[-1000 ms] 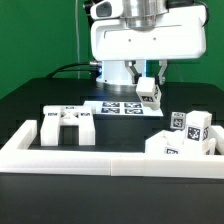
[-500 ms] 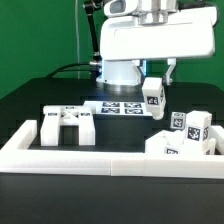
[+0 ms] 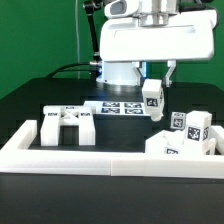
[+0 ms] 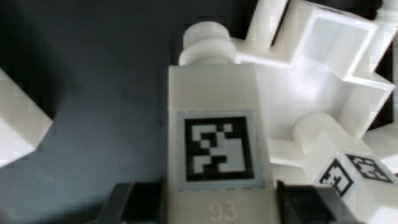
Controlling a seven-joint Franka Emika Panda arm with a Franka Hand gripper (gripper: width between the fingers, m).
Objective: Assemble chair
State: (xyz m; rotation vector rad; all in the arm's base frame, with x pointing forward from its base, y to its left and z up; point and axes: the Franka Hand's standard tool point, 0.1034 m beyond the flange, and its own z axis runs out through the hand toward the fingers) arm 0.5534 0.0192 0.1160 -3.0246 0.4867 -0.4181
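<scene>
The chair post [image 3: 152,98] is smooth, dull white plastic. The robot arm [image 3: 150,40] is shiny white. The counter [image 3: 30,100] is dull black with no shine.

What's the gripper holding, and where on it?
A white tagged chair post, hanging upright; the gripper is shut on its upper end, above the tag.

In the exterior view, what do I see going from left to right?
bracket-like chair piece -> marker board -> chair post, held up in the air -> cluster of tagged chair pieces
</scene>
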